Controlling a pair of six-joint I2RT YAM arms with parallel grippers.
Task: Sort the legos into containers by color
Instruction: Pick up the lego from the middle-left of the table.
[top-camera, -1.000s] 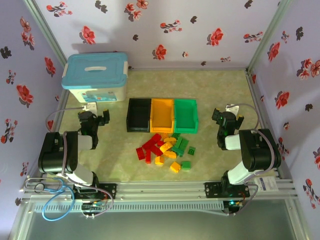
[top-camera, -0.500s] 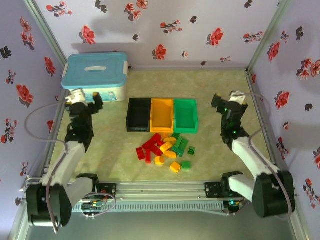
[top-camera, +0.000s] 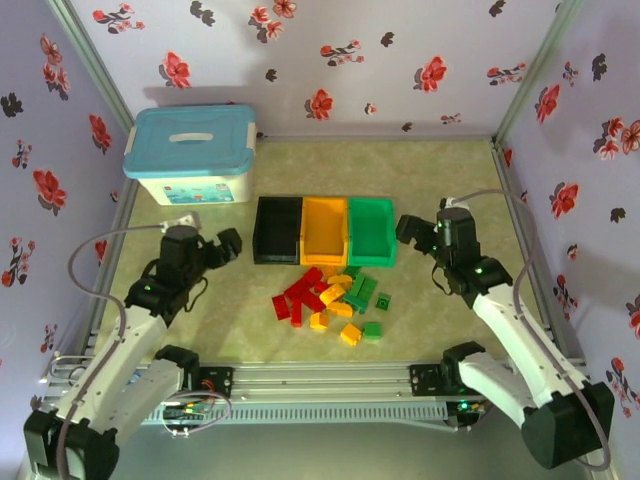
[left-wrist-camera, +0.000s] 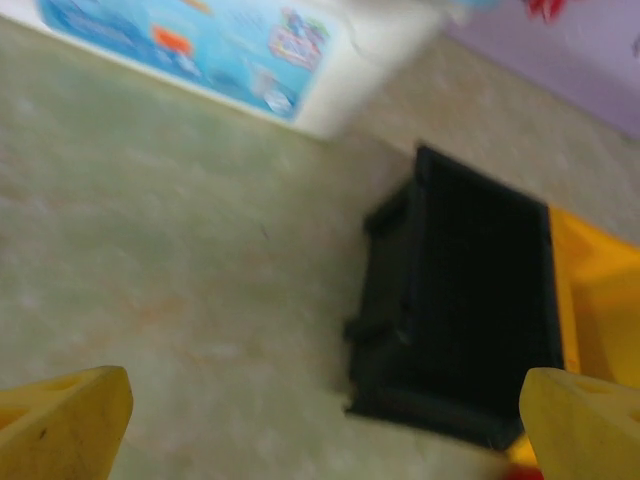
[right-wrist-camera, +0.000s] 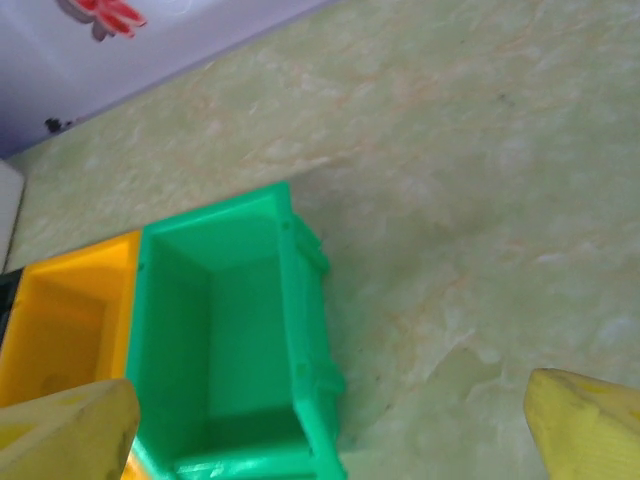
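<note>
The legos (top-camera: 333, 299), small red, orange-yellow and green bricks, lie in a loose pile on the table just in front of the containers. The black bin (top-camera: 277, 230), orange bin (top-camera: 324, 232) and green bin (top-camera: 371, 232) stand side by side, and each looks empty. My left gripper (top-camera: 216, 250) hovers open left of the black bin (left-wrist-camera: 470, 300), nothing between its yellow fingertips (left-wrist-camera: 62, 425). My right gripper (top-camera: 420, 243) hovers open right of the green bin (right-wrist-camera: 225, 340), also holding nothing. The left wrist view is blurred.
A large white box with a light-blue lid (top-camera: 191, 155) stands at the back left, behind my left arm. Floral walls close in the table on three sides. A metal rail (top-camera: 320, 380) runs along the near edge.
Both arms have unfolded from their bases and swung inward and up toward the row of bins, the left from near the white box, the right from the far right. Both grippers stayed open.
</note>
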